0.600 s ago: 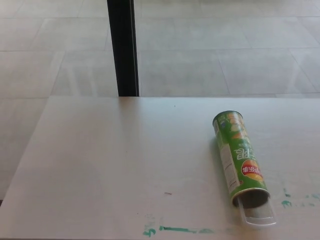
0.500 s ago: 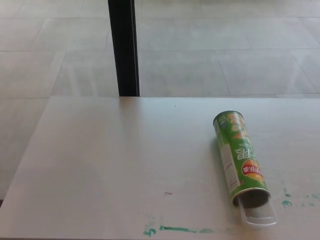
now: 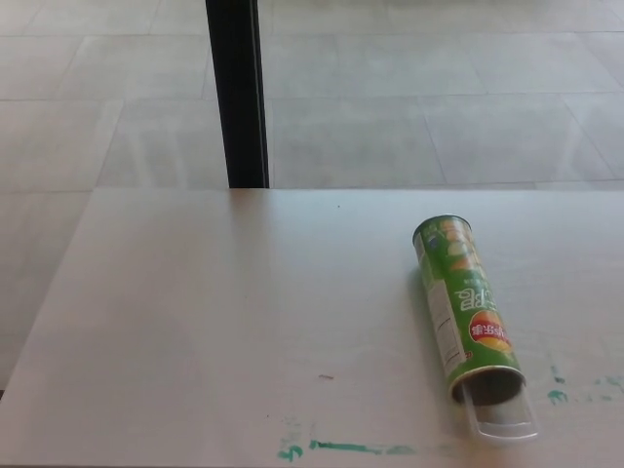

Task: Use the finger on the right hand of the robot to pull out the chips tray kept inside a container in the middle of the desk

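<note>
A green chips can [image 3: 463, 304] lies on its side on the pale desk [image 3: 244, 312], right of the middle, with its open mouth toward me. A clear plastic tray [image 3: 502, 417] sticks a short way out of that mouth, near the desk's front edge. Neither of my hands shows in the head view.
A black post [image 3: 236, 93] stands behind the desk's far edge. Green paint smears [image 3: 341, 448] mark the desk near the front edge, with more smears [image 3: 558, 395] to the right of the can. Tiled floor lies beyond the desk.
The whole picture has shifted a few pixels, so the camera moved slightly. The can and the tray lie as before.
</note>
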